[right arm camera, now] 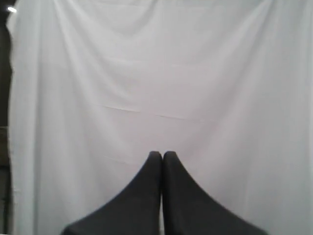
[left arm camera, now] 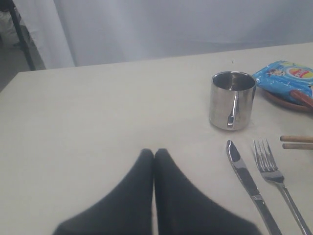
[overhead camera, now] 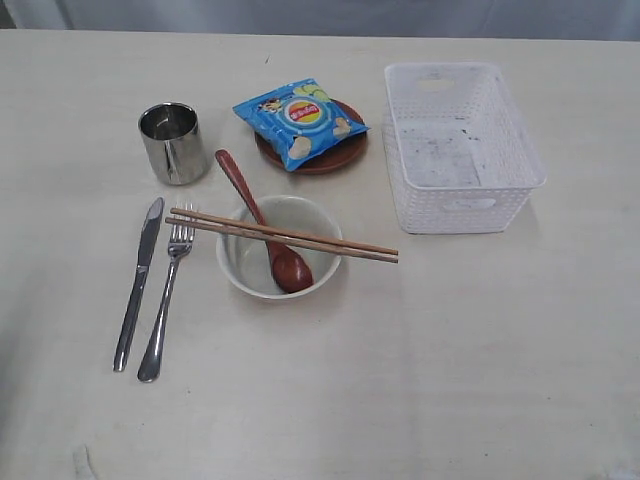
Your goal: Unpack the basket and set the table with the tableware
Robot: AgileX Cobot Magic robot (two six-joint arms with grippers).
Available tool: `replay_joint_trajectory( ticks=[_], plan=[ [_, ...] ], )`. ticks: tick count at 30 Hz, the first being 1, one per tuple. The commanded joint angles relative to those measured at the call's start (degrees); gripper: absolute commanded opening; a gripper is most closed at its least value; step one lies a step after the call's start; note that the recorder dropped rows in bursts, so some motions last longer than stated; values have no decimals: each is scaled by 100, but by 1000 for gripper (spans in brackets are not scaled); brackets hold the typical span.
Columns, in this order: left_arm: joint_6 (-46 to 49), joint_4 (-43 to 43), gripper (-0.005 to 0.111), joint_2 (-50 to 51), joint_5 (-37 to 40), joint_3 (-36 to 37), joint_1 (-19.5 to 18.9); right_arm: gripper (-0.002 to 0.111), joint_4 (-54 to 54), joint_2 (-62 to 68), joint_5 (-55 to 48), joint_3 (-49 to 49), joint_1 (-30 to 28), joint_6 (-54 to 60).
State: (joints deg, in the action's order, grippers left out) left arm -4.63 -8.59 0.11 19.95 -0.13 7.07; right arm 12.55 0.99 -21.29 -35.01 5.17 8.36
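- Both tools are pinched closed, tips together, nothing held. The left tool (left arm camera: 154,154) hangs over bare table (overhead camera: 480,340) with the knife just off to one side in its own view. The right tool (right arm camera: 162,155) points at a white curtain (right arm camera: 156,73), nowhere near the setting.
- Neither arm shows in the exterior view, so they look well clear of everything.
- Basket (overhead camera: 455,212) sits in the upper right of the exterior view and looks empty, just some marks on its floor.
- The setting fills the left-centre: cup (overhead camera: 172,143) upper left, knife (overhead camera: 138,283) and fork (overhead camera: 167,300) side by side lower left, bowl (overhead camera: 245,265) in the middle.
- Spoon (overhead camera: 290,270) lies in the bowl with its handle leaning out over the rim, and the chopsticks (overhead camera: 330,243) rest across the top.
- Plate (overhead camera: 340,158) is at upper centre between the cup and the basket, mostly hidden under a blue chip bag (overhead camera: 300,120).
- My read: unpacking is basically done, and what's left is parking the arms.
- To do that well, lift the left tool straight up before swinging away, since the knife and fork are close by.
- Biggest risk is the chopsticks. They only balance on the rim, so any bump to the bowl or table could roll them off.
- Steer clear of the cup too; it looks light and tippy.
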Motion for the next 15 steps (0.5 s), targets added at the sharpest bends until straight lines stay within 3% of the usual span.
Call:
replay_joint_trajectory(
  ticks=[1,15],
  plan=[
    [-13,9,0,-11,-3,13,29,0,63,-2,24,662,-646,-75],
    [-13,9,0,-11,-3,13,29,0,-46,-99,-1,3136,-493,-99]
  ],
)
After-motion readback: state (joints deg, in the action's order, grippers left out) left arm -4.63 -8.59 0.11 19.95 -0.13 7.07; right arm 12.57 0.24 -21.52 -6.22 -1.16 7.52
